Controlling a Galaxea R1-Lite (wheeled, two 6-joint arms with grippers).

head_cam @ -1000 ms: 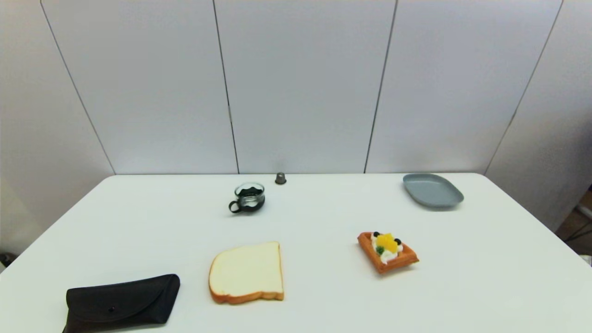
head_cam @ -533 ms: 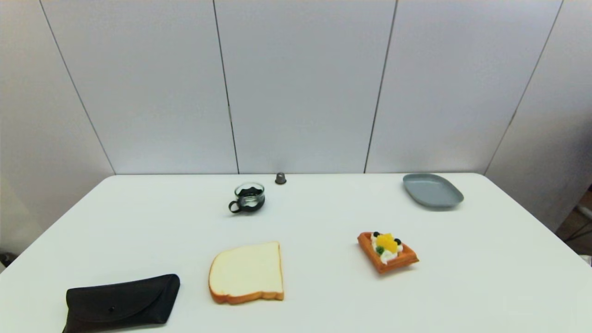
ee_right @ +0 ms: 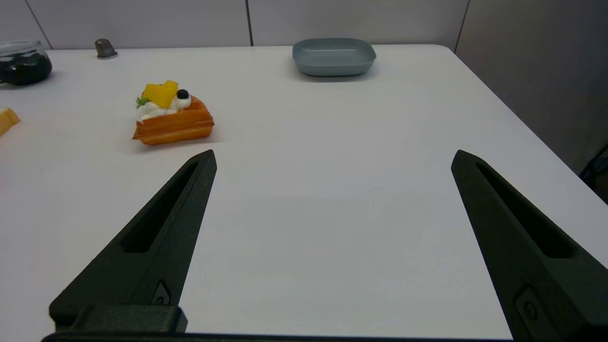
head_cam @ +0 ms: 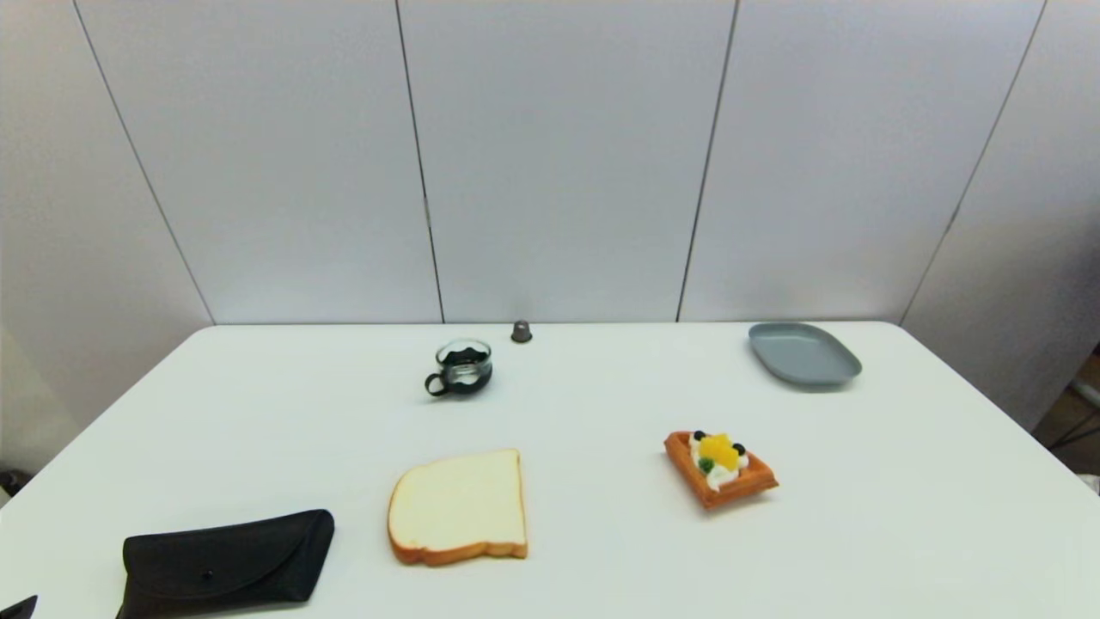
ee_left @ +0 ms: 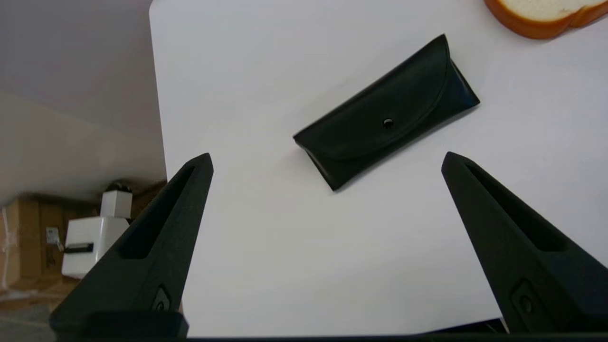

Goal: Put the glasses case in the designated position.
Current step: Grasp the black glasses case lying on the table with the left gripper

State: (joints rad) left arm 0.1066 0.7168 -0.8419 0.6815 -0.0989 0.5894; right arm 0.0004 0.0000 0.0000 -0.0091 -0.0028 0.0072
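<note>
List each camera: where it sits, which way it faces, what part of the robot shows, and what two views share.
Head view: on the head, facing forward and down at the table; a left pincer tip shows.
Left wrist view: behind the open left pincer, facing the glasses case.
Right wrist view: behind the open right pincer, facing the waffle.
Shared: head and left wrist views show the case.

Soft black fold-over glasses case (head_cam: 225, 562) flat on white table (head_cam: 902, 516), near-left corner. Tan-crusted bread slice (head_cam: 458, 508) just right of case, apart from it. Orange waffle wedge with fruit topping (head_cam: 720, 467) right of bread, well apart. Glass cup with dark handle (head_cam: 461, 367) behind bread, toward back edge; small grey cone-shaped capsule (head_cam: 521, 331) just behind and right of cup. Shallow grey-blue dish (head_cam: 803, 354) at far right, behind waffle. Left gripper (ee_left: 327, 161) over near-left edge, case beyond its spread fingers.
</note>
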